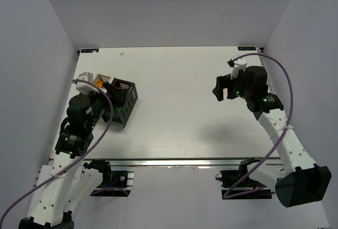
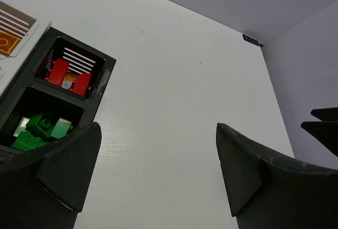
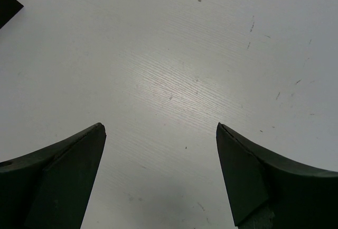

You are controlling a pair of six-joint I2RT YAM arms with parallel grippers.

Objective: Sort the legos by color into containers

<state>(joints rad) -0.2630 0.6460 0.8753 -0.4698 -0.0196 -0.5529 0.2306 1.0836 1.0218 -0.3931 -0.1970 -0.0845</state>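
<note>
At the left edge of the bench [image 1: 179,112], finds the legos [image 2: 37,131] grouped by colour in the containers [image 2: 103,75], green and red in separate black cells, orange in a white one, hence presumably hangs left gripper [image 2: 158,134] and right gripper [image 3: 161,131] idle, jaws released and empty.

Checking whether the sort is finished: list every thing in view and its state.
left gripper, open, empty
right gripper, open, empty
red legos, in one compartment of the black container
green legos, in the compartment next to it
orange lego, in a white container
</note>
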